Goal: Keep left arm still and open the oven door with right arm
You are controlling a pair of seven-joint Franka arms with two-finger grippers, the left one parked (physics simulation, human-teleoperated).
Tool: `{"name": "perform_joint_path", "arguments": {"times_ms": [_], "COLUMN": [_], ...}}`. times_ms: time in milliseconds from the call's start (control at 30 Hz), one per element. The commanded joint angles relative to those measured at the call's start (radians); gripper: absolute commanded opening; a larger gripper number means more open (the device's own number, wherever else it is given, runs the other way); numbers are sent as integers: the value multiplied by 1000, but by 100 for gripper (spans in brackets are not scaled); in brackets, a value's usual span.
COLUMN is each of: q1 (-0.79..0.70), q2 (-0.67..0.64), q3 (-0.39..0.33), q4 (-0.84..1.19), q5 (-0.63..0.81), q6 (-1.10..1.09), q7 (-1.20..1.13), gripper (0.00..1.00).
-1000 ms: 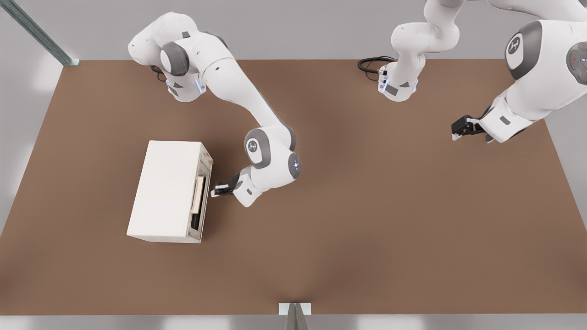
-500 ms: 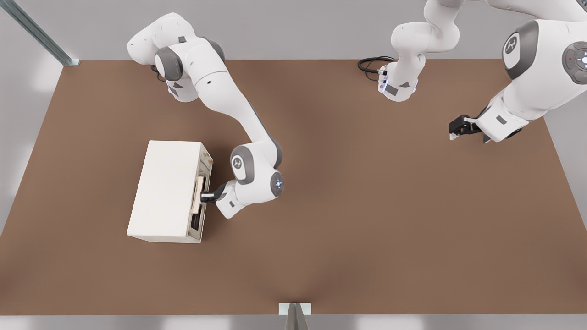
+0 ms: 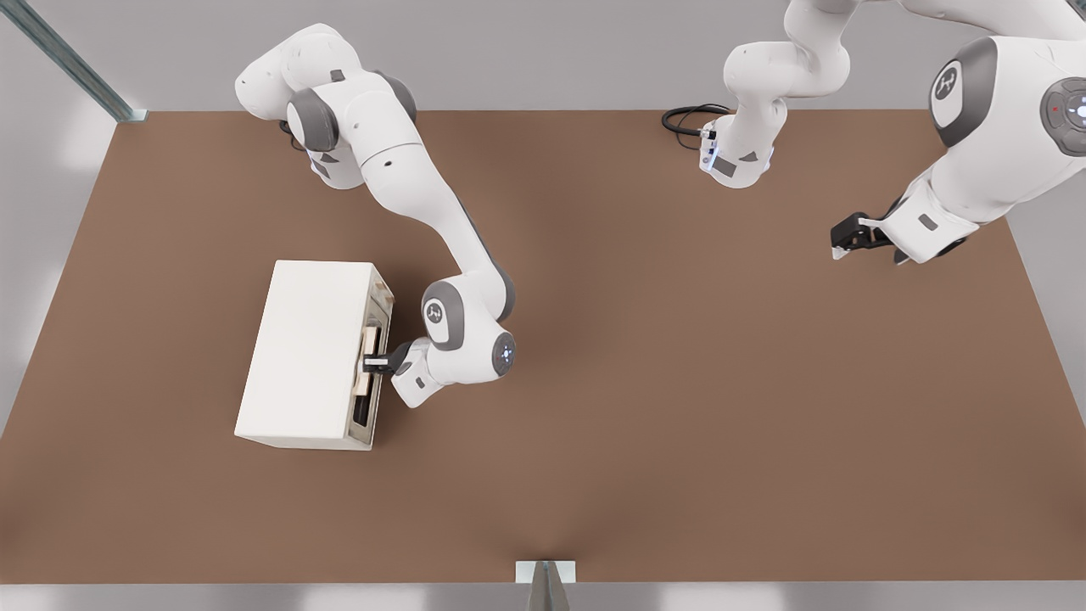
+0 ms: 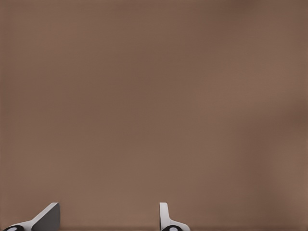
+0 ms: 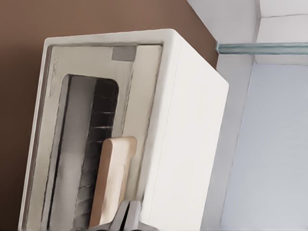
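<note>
- The oven (image 3: 310,352) is seen on the brown table (image 3: 679,407), toward the front view's left, with its front face turned to the front view's right
- The oven door (image 3: 375,373) is found flat against that front face, closed, its dark window (image 5: 96,144) and pale bar handle (image 3: 370,361) visible
- The right arm (image 3: 441,221) is stretched from its base at the far edge of the table down to the door
- The gripper (image 3: 370,363) is now placed right at the handle; a second ago it was held clear of the door, out toward the front view's right, and half a second ago just beside the handle
- In the right wrist view the handle (image 5: 111,180) is seen close up, with the grey fingertips (image 5: 126,219) pressed together just beside its edge; whether the handle is pinched cannot be told
- The oven and its door are unmoved across the earlier frames
</note>
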Motion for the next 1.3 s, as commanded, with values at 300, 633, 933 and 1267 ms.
{"name": "perform_joint_path", "arguments": {"times_ms": [300, 633, 933, 1267], "q1": [3, -30, -492, -500], "q2": [13, -132, -739, -745], "q3": [3, 78, 159, 159], "q4": [-4, 45, -304, -323], "q5": [-2, 148, 534, 530], "q6": [-1, 82, 142, 146], "q7": [12, 152, -343, -350], "gripper": [21, 21, 100, 100]}}
